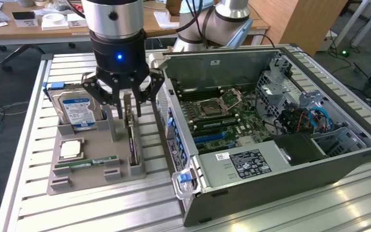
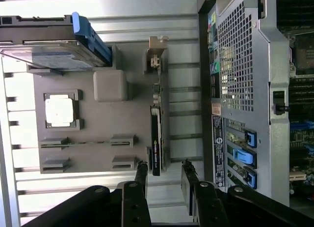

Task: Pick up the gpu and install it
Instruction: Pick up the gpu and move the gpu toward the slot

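Observation:
The gpu [image 1: 133, 140] stands on edge in a slot of the grey parts holder [image 1: 89, 181], a thin dark card running along the holder's side nearest the computer case. My gripper [image 1: 126, 111] hangs just above the card's near end, pointing straight down. In the wrist view the gpu [image 2: 158, 133] shows edge-on, and my gripper [image 2: 164, 172] is open. One fingertip [image 2: 142, 170] stands on each side of the card's near end, with a gap on both sides. Nothing is held.
On the holder [image 2: 127, 119] also sit a blue-labelled hard drive [image 1: 76, 111], a square processor [image 1: 69, 149] and a green memory stick [image 1: 85, 163]. The open computer case [image 1: 301, 159] with its motherboard [image 1: 218, 116] lies close beside the holder on the slatted metal table [image 1: 95, 212].

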Motion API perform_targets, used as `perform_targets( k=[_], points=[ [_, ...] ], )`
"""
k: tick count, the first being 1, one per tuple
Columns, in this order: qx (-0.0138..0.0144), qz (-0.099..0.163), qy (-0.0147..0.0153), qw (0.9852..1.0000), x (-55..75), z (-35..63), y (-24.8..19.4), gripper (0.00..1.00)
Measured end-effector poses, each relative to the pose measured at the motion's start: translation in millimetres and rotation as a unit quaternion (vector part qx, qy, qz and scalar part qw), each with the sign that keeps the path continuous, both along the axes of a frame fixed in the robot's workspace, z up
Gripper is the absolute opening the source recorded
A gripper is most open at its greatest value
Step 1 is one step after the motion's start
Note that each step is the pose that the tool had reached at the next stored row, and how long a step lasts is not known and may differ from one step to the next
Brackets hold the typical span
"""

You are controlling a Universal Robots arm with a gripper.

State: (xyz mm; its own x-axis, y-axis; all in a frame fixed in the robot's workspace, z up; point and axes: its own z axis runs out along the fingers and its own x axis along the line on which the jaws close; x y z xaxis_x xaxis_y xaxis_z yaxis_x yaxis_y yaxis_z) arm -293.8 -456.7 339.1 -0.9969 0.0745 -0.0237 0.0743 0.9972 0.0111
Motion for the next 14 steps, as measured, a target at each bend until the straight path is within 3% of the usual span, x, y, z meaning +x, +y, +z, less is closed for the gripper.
perform_targets(
  k=[14],
  points=[
    [0.0,0.0,0.0,1.0,0.9,-25.5,0.1,0.42]
  ],
)
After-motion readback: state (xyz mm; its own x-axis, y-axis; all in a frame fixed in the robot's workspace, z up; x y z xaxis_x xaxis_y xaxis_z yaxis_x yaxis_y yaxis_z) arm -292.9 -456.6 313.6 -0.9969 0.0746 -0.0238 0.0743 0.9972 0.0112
